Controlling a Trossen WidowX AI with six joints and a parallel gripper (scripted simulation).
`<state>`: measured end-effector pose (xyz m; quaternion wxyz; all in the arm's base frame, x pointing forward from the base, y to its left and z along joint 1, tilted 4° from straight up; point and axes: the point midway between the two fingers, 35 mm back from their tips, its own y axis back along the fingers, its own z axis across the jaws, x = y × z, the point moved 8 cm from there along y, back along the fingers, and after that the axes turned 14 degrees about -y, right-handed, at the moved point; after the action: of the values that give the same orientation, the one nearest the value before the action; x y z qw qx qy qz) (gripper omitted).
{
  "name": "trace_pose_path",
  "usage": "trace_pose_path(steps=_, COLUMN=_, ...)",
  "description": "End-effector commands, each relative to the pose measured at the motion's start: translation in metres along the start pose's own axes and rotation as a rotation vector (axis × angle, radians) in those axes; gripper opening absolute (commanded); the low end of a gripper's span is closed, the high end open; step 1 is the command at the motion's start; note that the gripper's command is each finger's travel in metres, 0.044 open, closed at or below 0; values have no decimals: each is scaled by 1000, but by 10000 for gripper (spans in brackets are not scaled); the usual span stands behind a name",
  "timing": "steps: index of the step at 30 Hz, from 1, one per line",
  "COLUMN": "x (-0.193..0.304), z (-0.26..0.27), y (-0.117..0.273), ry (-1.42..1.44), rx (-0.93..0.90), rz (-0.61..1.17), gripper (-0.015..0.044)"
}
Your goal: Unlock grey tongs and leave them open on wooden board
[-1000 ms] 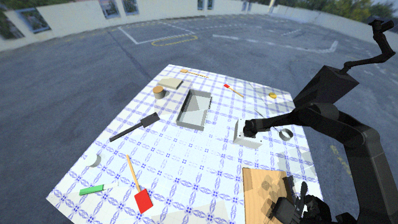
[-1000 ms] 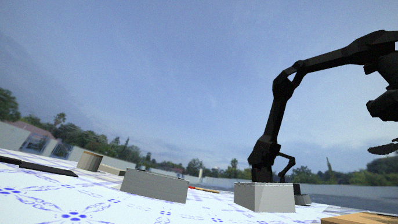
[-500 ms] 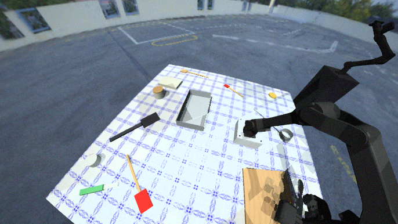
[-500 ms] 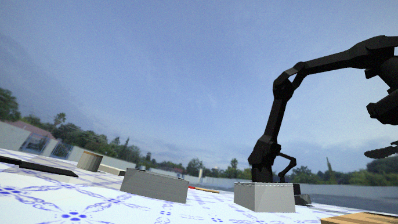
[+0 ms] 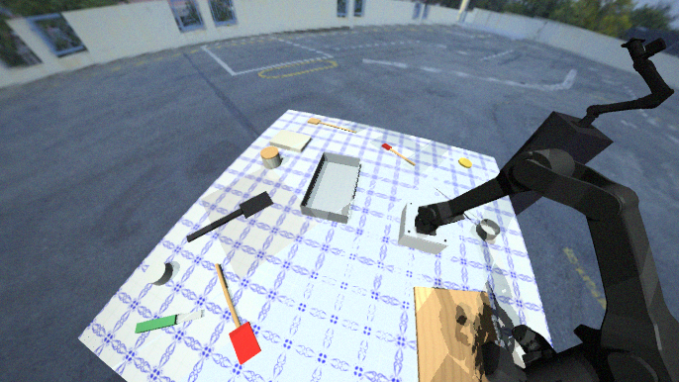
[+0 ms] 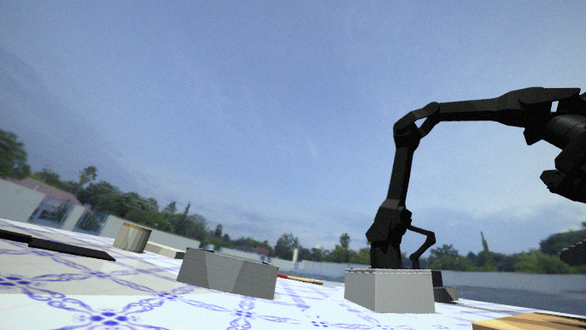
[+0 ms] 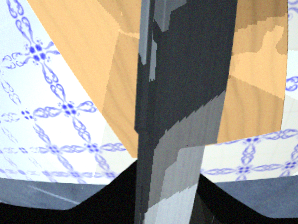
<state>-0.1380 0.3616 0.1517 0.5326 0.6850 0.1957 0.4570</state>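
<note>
My gripper [image 7: 160,164] is shut on the grey tongs [image 7: 182,75], which run up through the middle of the wrist view, dark above and paler near the fingers. The wooden board [image 5: 432,341] [image 6: 525,323] [image 7: 97,45] lies below and behind the tongs in the wrist view. In the top view the gripper is low at the right, over the board's right side, mostly hidden in the dark arm. The exterior view cuts it off at the right edge. Whether the tongs are locked cannot be told. The roasting tin [image 5: 325,213] [image 6: 231,274] stands empty mid-table.
A grey box [image 5: 421,241] [image 6: 401,295] carries the arm's base. A metal ring [image 5: 488,230] stands right of it. A red spatula [image 5: 244,342], a black spatula [image 5: 256,204] and a green-handled tool [image 5: 155,324] lie left. An orange-topped jar [image 5: 270,157] [image 6: 132,238] stands farther back.
</note>
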Motion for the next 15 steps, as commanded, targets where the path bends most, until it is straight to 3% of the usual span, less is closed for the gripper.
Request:
trace_pose_path(steps=1, x=-4, z=-1, y=7, ry=11, rx=25, rz=95, gripper=-150)
trace_pose_path(steps=15, x=-30, z=2, y=27, ry=-4, rx=97, rz=438, gripper=-150)
